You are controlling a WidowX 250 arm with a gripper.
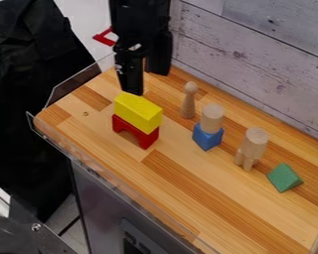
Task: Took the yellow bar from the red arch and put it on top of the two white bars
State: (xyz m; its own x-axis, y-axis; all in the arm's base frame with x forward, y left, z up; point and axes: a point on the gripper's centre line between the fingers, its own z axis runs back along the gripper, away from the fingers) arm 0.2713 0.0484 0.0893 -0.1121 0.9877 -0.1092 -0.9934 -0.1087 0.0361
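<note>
The black gripper point(147, 83) hangs down from the top edge, its fingers apart with nothing between them. Its lower fingertip is right by the back left end of the yellow bar point(138, 113); whether they touch I cannot tell. That bar lies on top of the red arch point(134, 133), which stands on the wooden surface. No two white bars can be clearly told; a pale wooden cylinder point(212, 117) stands on a blue block point(207, 137), and another pale cylinder point(255, 142) is upright over small pale wooden legs point(247, 161).
Behind the blue block stands a slim wooden peg figure point(188, 100). A green triangular block point(283, 177) lies at the right. A whitewashed plank wall point(255, 64) borders the back, and a clear raised rim point(75, 85) runs along the left edge.
</note>
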